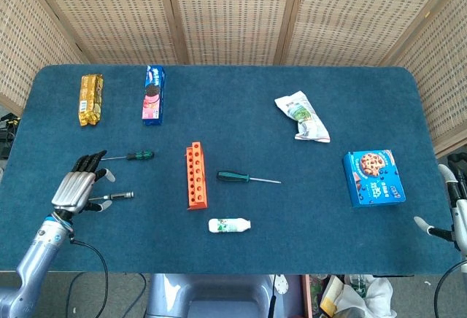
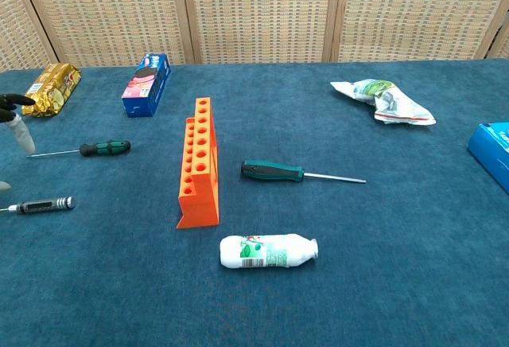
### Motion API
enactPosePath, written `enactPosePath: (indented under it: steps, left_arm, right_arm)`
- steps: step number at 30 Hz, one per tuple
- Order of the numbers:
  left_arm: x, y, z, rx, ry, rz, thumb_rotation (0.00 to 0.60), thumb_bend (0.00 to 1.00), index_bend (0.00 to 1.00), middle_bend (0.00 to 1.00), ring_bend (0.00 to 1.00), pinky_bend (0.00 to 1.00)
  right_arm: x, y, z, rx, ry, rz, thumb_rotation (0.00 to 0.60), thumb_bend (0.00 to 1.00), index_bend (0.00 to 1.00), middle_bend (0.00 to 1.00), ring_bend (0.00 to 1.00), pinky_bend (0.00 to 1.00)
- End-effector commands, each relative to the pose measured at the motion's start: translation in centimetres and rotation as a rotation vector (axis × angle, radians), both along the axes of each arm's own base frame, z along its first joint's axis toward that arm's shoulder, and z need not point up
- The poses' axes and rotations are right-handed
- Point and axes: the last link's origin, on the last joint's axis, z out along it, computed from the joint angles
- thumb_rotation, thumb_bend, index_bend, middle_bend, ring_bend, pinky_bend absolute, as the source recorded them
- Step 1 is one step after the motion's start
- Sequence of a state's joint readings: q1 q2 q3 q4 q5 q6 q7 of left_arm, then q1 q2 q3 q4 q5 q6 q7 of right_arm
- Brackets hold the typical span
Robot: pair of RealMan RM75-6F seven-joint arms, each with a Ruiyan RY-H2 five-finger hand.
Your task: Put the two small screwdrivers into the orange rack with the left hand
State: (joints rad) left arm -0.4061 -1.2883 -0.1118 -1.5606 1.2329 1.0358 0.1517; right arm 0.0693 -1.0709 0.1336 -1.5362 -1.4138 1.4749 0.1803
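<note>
The orange rack [image 1: 196,176] [image 2: 199,163] stands near the table's middle, its holes facing up. Two small screwdrivers lie left of it: a green-handled one [image 1: 137,155] [image 2: 103,147] and, nearer the front, a black-and-silver one [image 1: 120,196] [image 2: 46,203]. My left hand [image 1: 77,184] hovers open over the black-and-silver driver's thin shaft, fingers spread and pointing toward the green one; in the chest view only its fingertips [image 2: 17,124] show at the left edge. My right hand [image 1: 454,212] stays open at the table's right edge, holding nothing.
A larger green-handled screwdriver [image 1: 235,177] [image 2: 274,172] lies right of the rack, a white bottle [image 1: 229,225] [image 2: 269,251] in front. A gold packet [image 1: 90,99], blue biscuit pack [image 1: 154,94], crumpled wrapper [image 1: 302,117] and blue cookie box [image 1: 373,178] sit further off.
</note>
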Motion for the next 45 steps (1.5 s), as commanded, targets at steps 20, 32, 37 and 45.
enactPosePath:
  steps: [20, 32, 37, 45]
  left_arm:
    - [-0.8, 1.1, -4.5, -0.066, 0.065, 0.078, 0.6, 0.32, 0.45, 0.0, 0.0, 0.0]
    - [-1.2, 1.6, -5.5, -0.071, 0.07, 0.096, 0.6, 0.32, 0.46, 0.0, 0.0, 0.0]
    - [-1.3, 1.7, -5.7, -0.074, 0.079, 0.101, 0.6, 0.32, 0.47, 0.0, 0.0, 0.0]
    - [-1.2, 1.8, -6.0, -0.08, 0.086, 0.104, 0.6, 0.32, 0.49, 0.0, 0.0, 0.0]
  right_arm:
    - [-0.2, -0.2, 0.3, 0.013, -0.032, 0.001, 0.6, 0.0, 0.0, 0.0, 0.0, 0.0]
    - [-0.3, -0.3, 0.2, 0.021, -0.035, -0.004, 0.6, 0.0, 0.0, 0.0, 0.0, 0.0]
    - [-0.4, -0.4, 0.2, 0.024, -0.04, -0.007, 0.6, 0.0, 0.0, 0.0, 0.0, 0.0]
    - [-0.5, -0.5, 0.2, 0.026, -0.046, -0.01, 0.6, 0.0, 0.0, 0.0, 0.0, 0.0]
